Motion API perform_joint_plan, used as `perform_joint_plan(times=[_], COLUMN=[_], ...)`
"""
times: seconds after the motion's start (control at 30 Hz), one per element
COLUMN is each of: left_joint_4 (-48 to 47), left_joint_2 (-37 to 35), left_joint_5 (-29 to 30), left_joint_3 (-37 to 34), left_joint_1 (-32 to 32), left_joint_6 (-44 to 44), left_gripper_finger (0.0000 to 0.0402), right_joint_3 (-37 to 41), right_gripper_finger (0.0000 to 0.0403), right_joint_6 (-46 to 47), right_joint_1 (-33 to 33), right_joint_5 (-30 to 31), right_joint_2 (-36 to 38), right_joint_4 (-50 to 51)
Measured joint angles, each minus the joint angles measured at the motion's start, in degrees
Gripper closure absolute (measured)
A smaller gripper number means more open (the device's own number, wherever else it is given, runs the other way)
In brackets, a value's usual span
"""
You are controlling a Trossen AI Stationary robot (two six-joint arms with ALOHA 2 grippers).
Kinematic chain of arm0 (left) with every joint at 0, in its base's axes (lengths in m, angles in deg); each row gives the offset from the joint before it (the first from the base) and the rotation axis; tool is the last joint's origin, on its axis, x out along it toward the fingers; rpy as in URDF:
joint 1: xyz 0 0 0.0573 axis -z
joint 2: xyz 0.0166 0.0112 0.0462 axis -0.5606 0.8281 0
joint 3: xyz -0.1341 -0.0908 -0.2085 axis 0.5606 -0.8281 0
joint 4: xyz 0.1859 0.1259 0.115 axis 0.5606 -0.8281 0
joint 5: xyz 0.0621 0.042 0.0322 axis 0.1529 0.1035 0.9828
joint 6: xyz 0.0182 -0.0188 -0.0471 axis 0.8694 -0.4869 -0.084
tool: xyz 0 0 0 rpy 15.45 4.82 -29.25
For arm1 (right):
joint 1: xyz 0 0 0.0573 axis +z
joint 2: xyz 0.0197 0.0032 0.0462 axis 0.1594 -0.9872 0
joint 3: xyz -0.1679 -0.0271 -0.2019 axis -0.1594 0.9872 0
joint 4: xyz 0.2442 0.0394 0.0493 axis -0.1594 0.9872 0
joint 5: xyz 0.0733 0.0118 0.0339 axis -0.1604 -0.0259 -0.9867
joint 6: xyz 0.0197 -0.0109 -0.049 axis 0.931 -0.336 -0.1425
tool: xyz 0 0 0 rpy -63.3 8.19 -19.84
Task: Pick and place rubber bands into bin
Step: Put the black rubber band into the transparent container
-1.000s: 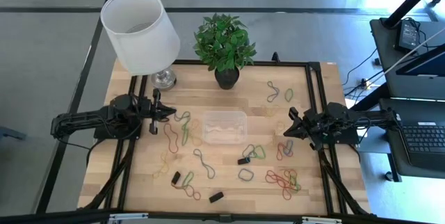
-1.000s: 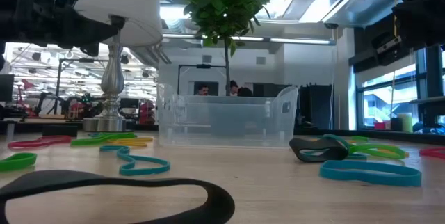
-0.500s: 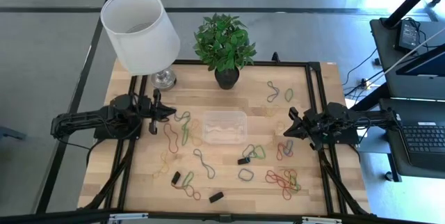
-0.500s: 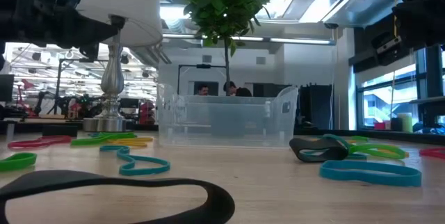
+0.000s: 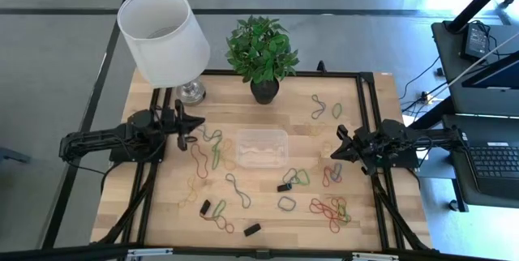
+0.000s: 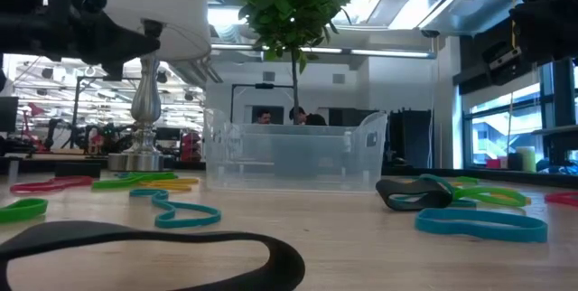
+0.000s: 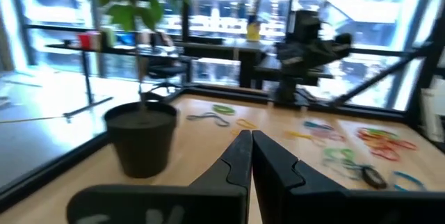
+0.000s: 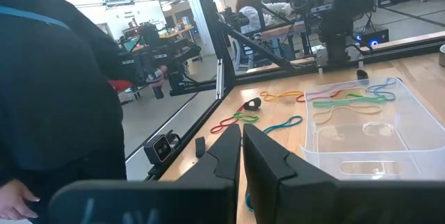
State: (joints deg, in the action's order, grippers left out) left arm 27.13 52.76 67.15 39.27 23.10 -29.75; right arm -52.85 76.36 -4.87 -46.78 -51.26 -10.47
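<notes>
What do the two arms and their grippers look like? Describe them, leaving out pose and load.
Both arms are dark, nearly black, built of jointed segments. The left gripper and the right gripper each end in two slim black fingers that taper to narrow tips, wedge-shaped in the wrist views. No markings are readable.

Robotics lab: glass partitions [image 8: 208, 36], more arm rigs [image 8: 160, 60] behind.

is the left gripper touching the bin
Apart. The high view shows the left gripper off to the bin's left, with bare wood and several rubber bands lying between them.
</notes>
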Motion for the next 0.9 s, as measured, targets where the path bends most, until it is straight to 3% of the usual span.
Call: perform_joint_plan(times=[0.27,0.47,0.6,0.9], left_joint_4=[0.14,1.64,-5.07,-24.13], left_joint_2=[0.0,0.5,3.73,20.47], left_joint_5=[1.89,-2.33,-4.0,5.18], left_joint_3=[0.02,0.49,4.34,20.4], left_joint_1=[0.0,0.02,1.06,5.0], left_joint_6=[-0.55,-2.79,-3.42,-8.14], left_gripper_finger=[0.0395,0.0398,0.04,0.04], right_joint_3=[0.0,0.0,-0.01,-0.01], right_gripper_finger=[0.0379,0.0379,0.0379,0.0379], right_joint_6=[0.01,0.01,0.0,0.0], right_joint_1=[0.0,0.0,0.01,0.0], right_joint_5=[0.0,0.0,0.0,0.0], right_joint_2=[-0.01,0.0,0.01,0.0], right_joint_4=[0.02,0.01,0.01,0.01])
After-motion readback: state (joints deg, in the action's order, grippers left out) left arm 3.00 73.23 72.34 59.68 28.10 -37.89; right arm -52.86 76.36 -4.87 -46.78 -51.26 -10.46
